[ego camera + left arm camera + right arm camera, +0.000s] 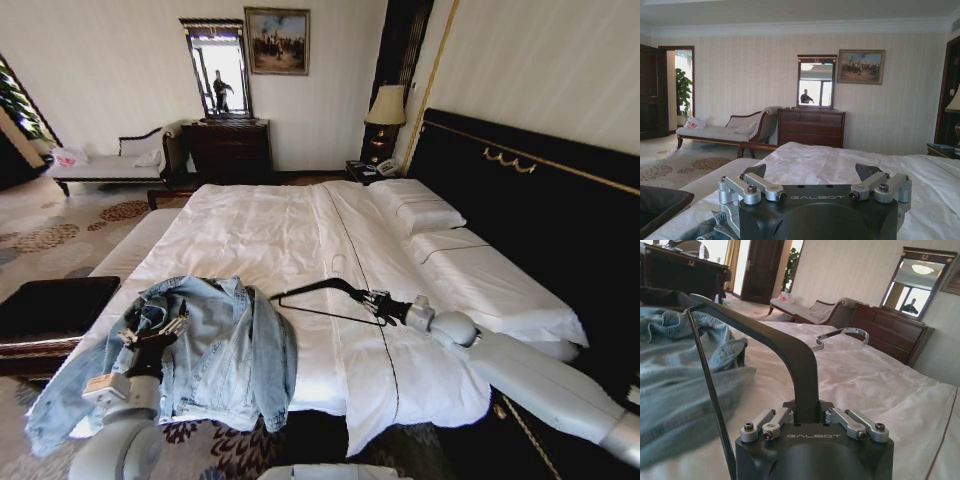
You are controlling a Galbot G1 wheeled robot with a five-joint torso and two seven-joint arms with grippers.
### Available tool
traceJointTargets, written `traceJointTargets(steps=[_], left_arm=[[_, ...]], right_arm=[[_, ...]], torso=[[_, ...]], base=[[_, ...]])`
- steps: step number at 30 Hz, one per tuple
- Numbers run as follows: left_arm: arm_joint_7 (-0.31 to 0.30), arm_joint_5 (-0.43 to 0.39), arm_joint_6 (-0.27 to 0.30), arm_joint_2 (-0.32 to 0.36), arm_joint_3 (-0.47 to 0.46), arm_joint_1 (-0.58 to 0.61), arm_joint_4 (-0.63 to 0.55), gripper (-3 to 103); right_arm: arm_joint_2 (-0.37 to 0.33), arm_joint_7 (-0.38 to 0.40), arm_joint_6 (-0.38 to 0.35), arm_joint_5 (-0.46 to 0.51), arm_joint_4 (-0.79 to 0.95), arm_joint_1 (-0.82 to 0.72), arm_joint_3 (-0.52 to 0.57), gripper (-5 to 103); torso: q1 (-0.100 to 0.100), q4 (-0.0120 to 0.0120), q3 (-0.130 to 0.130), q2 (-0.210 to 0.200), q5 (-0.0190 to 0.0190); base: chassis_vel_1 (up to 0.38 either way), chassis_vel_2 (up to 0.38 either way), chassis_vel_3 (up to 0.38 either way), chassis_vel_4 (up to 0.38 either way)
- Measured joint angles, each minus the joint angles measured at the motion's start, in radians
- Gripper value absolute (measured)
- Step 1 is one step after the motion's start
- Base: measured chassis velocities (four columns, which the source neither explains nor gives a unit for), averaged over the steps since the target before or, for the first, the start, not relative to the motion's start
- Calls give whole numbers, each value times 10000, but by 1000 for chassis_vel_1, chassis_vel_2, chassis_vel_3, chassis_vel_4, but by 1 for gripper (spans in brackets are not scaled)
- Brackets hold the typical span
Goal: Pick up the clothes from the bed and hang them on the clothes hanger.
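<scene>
Hanger raised beside jacket on the bed

Right gripper (pixel 807 416) clamps the clothes hanger (pixel 322 290) — its free end toward the denim jacket (pixel 215 350), likely for threading; left gripper (pixel 815 181) (jaws spread) hovers above it.

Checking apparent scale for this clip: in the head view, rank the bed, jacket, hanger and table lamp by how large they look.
1. bed
2. jacket
3. hanger, held by the right end effector
4. lamp; it stands farther off, so its small look is partly distance.

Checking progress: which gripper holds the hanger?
The right gripper, shut on the hanger over the bed; the left gripper is open at the jacket.
</scene>
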Motion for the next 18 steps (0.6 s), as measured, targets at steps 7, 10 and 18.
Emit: traceJointTargets(steps=[7, 10, 18], left_arm=[[-9, 0, -17, -26, 16, -287, 264, 100], [-12, -2, -19, -41, 14, -360, 319, 100], [-59, -46, -35, -61, -110, -561, 432, 100]], right_arm=[[16, 1462, -705, 884, 947, 1564, -2031, 22], [86, 1632, -743, 933, 1010, 1923, -2420, 22], [1138, 1316, -113, 157, 409, 3480, -3922, 22]], torso=[[1, 1, 0, 0, -4], [1, 1, 1, -1, 0], [2, 3, 1, -1, -1]], base=[[0, 0, 0, 0], [0, 0, 0, 0], [0, 0, 0, 0]])
